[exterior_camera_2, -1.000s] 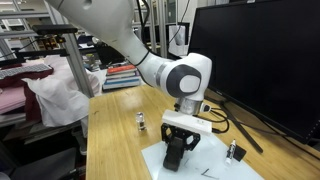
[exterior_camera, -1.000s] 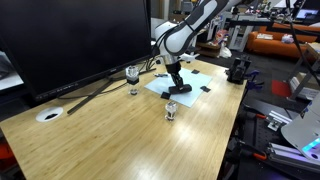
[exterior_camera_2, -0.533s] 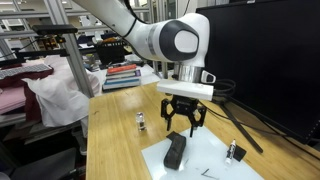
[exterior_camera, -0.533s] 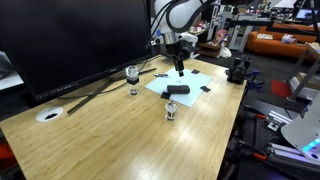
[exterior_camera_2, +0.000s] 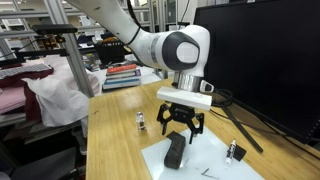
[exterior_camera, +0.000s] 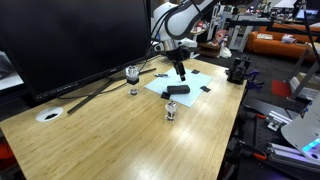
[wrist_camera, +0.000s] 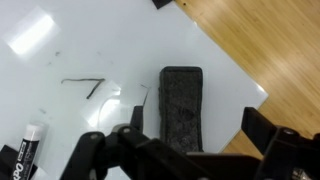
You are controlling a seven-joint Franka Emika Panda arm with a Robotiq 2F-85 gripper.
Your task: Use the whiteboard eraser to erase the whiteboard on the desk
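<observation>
The whiteboard eraser [exterior_camera: 176,91] [exterior_camera_2: 174,152] [wrist_camera: 181,108], a dark oblong block, lies flat on the whiteboard [exterior_camera: 190,80] [exterior_camera_2: 215,160] [wrist_camera: 90,50], near the sheet's edge. My gripper [exterior_camera: 180,70] [exterior_camera_2: 180,127] [wrist_camera: 196,118] hangs open just above it, its fingers [wrist_camera: 133,115] spread to either side and not touching the block. A thin drawn line [wrist_camera: 85,85] shows on the sheet to the left of the eraser. The whiteboard rests on the wooden desk [exterior_camera: 120,140].
A big black monitor [exterior_camera: 70,40] [exterior_camera_2: 260,60] stands behind the sheet, its cable running across the desk. A stemmed glass [exterior_camera: 132,75] and a small glass item [exterior_camera: 171,110] [exterior_camera_2: 141,122] stand nearby. A marker [wrist_camera: 30,145] lies on the sheet. A white disc [exterior_camera: 48,115] sits in the desktop.
A second ago the jaws were shut on the eraser down on the sheet. They have opened and lifted off it; the eraser stays where it lay.
</observation>
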